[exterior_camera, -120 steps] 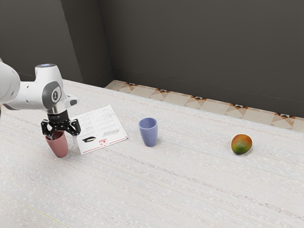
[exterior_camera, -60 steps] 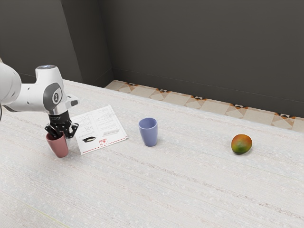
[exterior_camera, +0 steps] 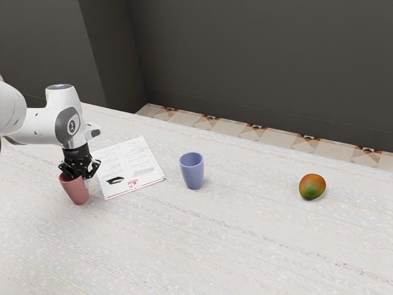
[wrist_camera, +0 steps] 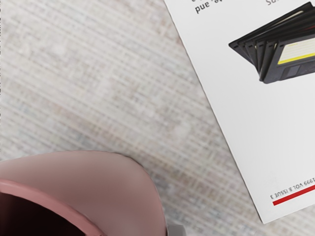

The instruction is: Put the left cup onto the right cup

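My gripper (exterior_camera: 78,174) has drawn its fingers in over the last second, from a wide spread to a narrow pinch, and it now looks clamped on the rim of the pink cup (exterior_camera: 75,190). That reads to me as the grasp made and the lift not yet begun. The table (exterior_camera: 215,246) runs pale and wide under everything. On it the leaflet (exterior_camera: 129,166) lies flat just beside the pink cup, on the side toward the exterior view's right. The pink cup stands upright at the arm's end, its base seemingly on the table. The blue cup (exterior_camera: 191,170) stands upright beyond the leaflet, well apart from my hand, and I judge it the target. The mango (exterior_camera: 312,186) sits far off to the exterior view's right.
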`<state>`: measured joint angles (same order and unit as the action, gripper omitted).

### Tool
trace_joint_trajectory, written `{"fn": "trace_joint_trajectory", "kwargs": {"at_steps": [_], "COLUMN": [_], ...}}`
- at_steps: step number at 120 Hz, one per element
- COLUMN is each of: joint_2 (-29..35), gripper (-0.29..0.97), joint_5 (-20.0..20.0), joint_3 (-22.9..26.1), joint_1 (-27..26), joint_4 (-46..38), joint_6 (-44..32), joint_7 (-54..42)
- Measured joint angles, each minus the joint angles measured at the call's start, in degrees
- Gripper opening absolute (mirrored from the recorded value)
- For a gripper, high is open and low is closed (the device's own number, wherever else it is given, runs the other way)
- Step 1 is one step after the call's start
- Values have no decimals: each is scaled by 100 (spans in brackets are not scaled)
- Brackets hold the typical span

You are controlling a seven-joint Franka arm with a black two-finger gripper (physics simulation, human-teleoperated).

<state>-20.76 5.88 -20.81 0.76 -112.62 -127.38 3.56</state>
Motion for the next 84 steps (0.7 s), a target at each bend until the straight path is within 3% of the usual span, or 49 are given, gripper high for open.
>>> {"fn": "trace_joint_trajectory", "kwargs": {"at_steps": [40,63,84], "joint_2": [579,892,1029], "gripper": [-10,-10,-10], "joint_5": [-69,-97,-102], "joint_3": [-4,26,617], "joint_1": [-311,-782,-1226], "joint_4": [-19,-23,549], "joint_6": [65,148,462], "joint_7": [68,96,119]}}
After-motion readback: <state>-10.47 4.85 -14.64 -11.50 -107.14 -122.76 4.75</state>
